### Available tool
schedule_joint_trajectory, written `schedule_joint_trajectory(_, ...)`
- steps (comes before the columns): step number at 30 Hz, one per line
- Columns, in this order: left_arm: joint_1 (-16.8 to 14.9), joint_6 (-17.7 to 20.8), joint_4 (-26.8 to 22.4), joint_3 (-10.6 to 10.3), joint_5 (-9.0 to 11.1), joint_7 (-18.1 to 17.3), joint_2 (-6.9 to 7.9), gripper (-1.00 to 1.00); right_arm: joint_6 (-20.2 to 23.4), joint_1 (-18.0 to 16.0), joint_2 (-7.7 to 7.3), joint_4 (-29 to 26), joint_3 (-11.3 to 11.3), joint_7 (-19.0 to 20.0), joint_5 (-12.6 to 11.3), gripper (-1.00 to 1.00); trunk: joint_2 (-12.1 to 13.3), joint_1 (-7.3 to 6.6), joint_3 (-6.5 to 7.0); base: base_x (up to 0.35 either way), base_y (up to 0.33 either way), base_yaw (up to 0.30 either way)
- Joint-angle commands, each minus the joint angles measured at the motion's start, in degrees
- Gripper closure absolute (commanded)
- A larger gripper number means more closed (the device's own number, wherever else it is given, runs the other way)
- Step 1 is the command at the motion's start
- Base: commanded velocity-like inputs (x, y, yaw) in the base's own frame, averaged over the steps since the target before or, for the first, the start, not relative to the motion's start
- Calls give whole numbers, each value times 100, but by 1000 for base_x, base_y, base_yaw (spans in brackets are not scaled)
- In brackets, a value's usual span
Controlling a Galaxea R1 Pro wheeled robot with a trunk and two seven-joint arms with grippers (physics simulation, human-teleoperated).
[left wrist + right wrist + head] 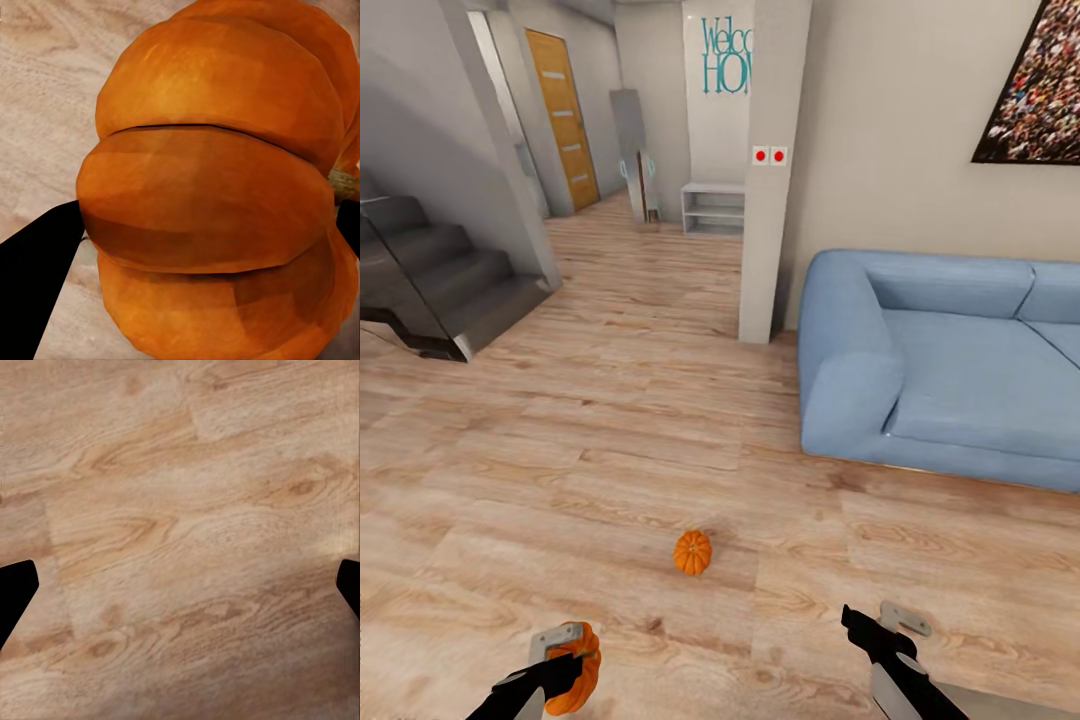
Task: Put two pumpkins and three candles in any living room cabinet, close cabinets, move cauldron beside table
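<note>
1. The room has pale walls and a light wood plank floor (pixel 610 430); a blue upholstered sofa (pixel 950 370) stands to the right, grey stairs (pixel 440 280) to the left, and a pale square pillar (pixel 770 180) with two red dots rises between them; an orange wooden door (pixel 563 115) and a low white shelf (pixel 713 208) lie far back.
2. A small bright orange ribbed pumpkin on the floor (pixel 693 553) sits upright in the open, stem end up, its rounded body slightly taller than wide; it lies ahead of the robot, between the two arms, well apart from the sofa and pillar, with bare planks all round it.
3. A second orange ribbed pumpkin (pixel 217 195) is pinched in the left gripper (pixel 565 660); in the left wrist view its ribs run crosswise and its tan stem (pixel 343 184) pokes sideways, so it is tipped over; black fingers (pixel 37 285) press each flank.
4. The left arm reaches low and forward near the floor; the right gripper (pixel 868 625) hangs at similar height, its black fingers (pixel 15 585) spread wide over bare planks, holding nothing.
</note>
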Motion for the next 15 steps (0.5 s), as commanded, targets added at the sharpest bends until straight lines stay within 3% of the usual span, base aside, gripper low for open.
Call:
schedule_joint_trajectory(1,-2,25,-15,-48,47,55,8,100,-32,-3,-8,-3,48,-36,-59,-100,-2,1,-4,67,-80,162)
schedule_joint_trajectory(7,-2,24,-15,-48,46,55,8,100,-37,-3,-8,-3,56,-40,-34,-100,-2,1,-4,119,-39,54)
schedule_joint_trajectory(15,-2,24,-13,-51,43,55,8,100,-35,-3,-8,-3,55,-41,-41,-100,-2,1,-4,124,-105,153)
